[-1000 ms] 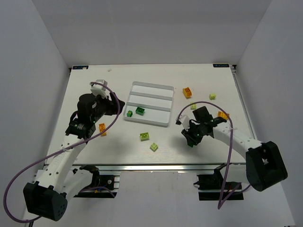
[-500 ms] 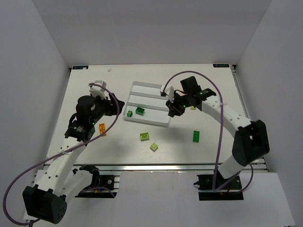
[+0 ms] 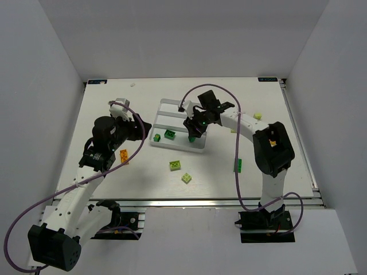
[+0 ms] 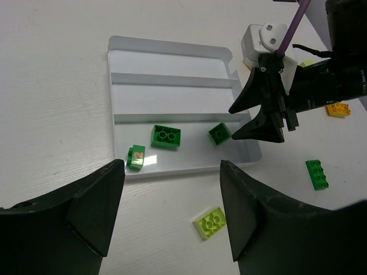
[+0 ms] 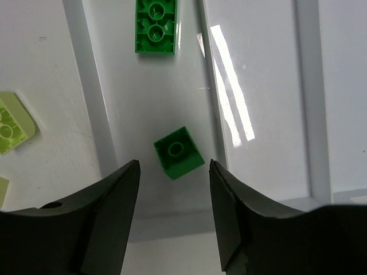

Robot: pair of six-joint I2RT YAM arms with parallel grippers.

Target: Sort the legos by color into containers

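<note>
The white tray (image 3: 182, 103) has three long containers. Two dark green legos (image 3: 170, 134) (image 3: 157, 137) lie in its near container. My right gripper (image 3: 192, 132) hangs open over that container's right end. A small dark green lego (image 5: 179, 152) lies loose on the floor there, just ahead of the gripper (image 5: 174, 206), touching neither finger. My left gripper (image 3: 146, 127) is open at the tray's left end with nothing in it, and in its own view the gripper (image 4: 172, 212) frames a pale green lego (image 4: 210, 222). An orange lego (image 3: 124, 156) lies beside the left arm.
On the table in front of the tray are two pale green legos (image 3: 175, 165) (image 3: 187, 178). A dark green lego (image 3: 238, 165) lies to their right. A pale one (image 3: 257, 116) sits at the far right. The right arm stretches across the tray's right end.
My right arm swung from the table's right side to the tray's near container, and its jaws spread. The small dark green lego now lies loose in the container. The left arm stayed put.
</note>
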